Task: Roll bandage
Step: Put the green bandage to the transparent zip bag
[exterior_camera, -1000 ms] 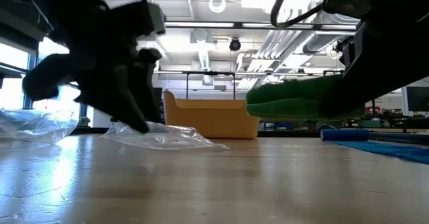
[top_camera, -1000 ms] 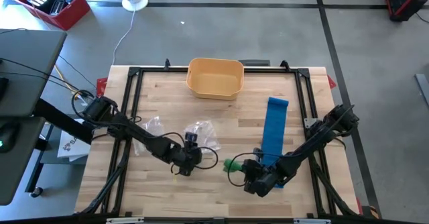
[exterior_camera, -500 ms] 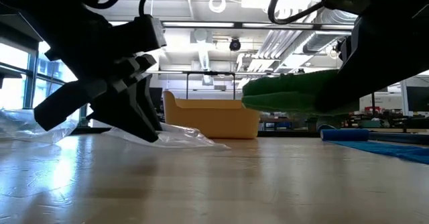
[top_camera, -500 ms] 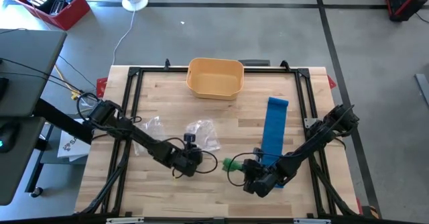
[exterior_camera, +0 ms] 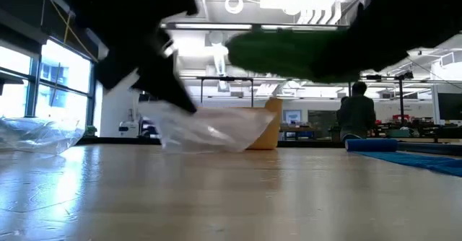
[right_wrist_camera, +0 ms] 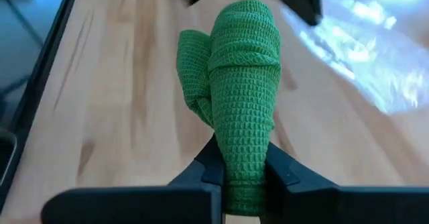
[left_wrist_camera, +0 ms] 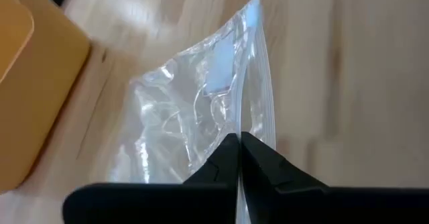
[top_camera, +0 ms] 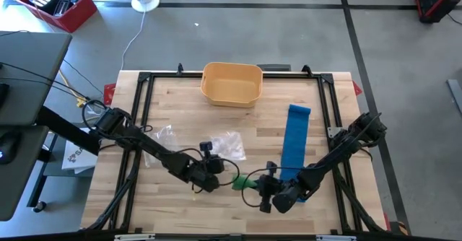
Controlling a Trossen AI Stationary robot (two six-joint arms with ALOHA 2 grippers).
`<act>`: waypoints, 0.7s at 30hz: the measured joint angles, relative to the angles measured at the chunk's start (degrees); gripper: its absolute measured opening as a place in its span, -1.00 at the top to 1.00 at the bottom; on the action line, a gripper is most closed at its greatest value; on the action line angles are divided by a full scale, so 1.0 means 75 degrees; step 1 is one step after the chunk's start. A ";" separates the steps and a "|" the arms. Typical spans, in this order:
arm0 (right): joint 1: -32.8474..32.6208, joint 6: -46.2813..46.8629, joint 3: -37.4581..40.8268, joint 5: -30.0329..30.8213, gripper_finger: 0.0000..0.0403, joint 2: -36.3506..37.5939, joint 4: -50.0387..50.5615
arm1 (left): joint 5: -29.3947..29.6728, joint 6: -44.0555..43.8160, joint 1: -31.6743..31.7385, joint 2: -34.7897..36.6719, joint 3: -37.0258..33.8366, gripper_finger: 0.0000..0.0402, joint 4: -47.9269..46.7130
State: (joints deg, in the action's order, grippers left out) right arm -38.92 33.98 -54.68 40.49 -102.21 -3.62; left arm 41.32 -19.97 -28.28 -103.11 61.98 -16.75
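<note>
left hand (left_wrist_camera: 238,142) clamped on plastic bag (left_wrist_camera: 194,110) edge, right hand (right_wrist_camera: 242,167) pinching green bandage (right_wrist_camera: 236,83); lift bag mouth clear, feed roll straight in

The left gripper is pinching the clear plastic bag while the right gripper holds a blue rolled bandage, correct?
Not quite: the rolled bandage in the right gripper is green, as the right wrist view shows. The blue bandage lies flat on the table. The left gripper does pinch the clear plastic bag.

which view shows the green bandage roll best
The right wrist view: the green bandage roll fills the frame, weave clear, pinched in the right gripper. The high view shows a small green patch, the low view a dark blur; the left wrist view misses it.
</note>
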 joint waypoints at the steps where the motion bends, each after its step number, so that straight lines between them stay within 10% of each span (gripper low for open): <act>1: 0.0018 -0.0002 0.0001 0.0171 0.85 0.0000 -0.0084 | -0.0020 -0.0080 -0.0040 0.0000 0.0142 0.99 -0.0010; 21: 0.0320 0.0987 -0.0001 0.1125 0.85 0.0006 0.0445 | 0.1536 -0.0326 -0.0539 -0.0015 0.1261 1.00 0.0285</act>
State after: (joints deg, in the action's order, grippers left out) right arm -36.52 41.38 -54.69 48.93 -102.17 -0.28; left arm 52.84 -22.42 -32.33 -103.22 71.44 -14.61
